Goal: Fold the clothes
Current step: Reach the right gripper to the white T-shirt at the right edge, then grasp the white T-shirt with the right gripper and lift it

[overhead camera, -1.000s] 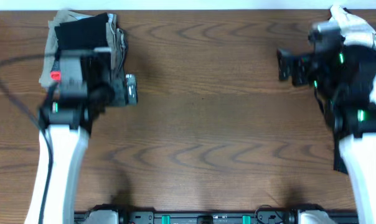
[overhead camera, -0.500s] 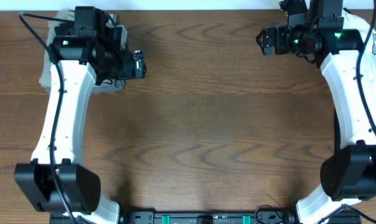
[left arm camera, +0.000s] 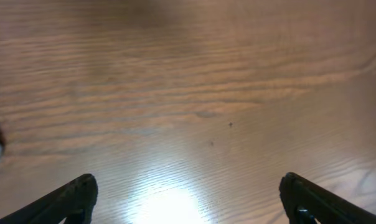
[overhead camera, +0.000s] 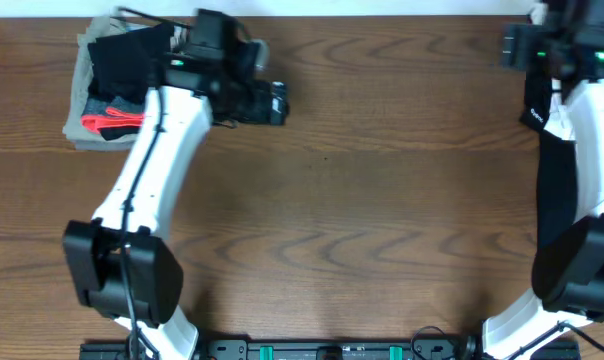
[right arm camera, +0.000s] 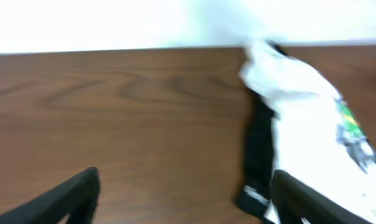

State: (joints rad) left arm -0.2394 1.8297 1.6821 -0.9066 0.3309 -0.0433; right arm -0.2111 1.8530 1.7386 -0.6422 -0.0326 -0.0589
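Clothes (right arm camera: 281, 124) are lying heaped at the far right corner, with nothing gripping them yet.

The white T-shirt (right arm camera: 306, 106) is lying bunched over a black garment (right arm camera: 258, 149) at the counter's (overhead camera: 382, 220) far right. The right end effector (right arm camera: 185, 199) is hovering just beside it, jaws wide and empty. The left end effector (left arm camera: 188, 205) is hanging open over bare wood, well apart from the heap and to the right of the folded stack (overhead camera: 107, 95). The likely trouble is the right jaws pinching both layers, which would be dragging the black garment along. Gripping a bunched fold instead of a hem would be leaving the shirt twisted, and pulling so near the edge is risking cloth sliding off.
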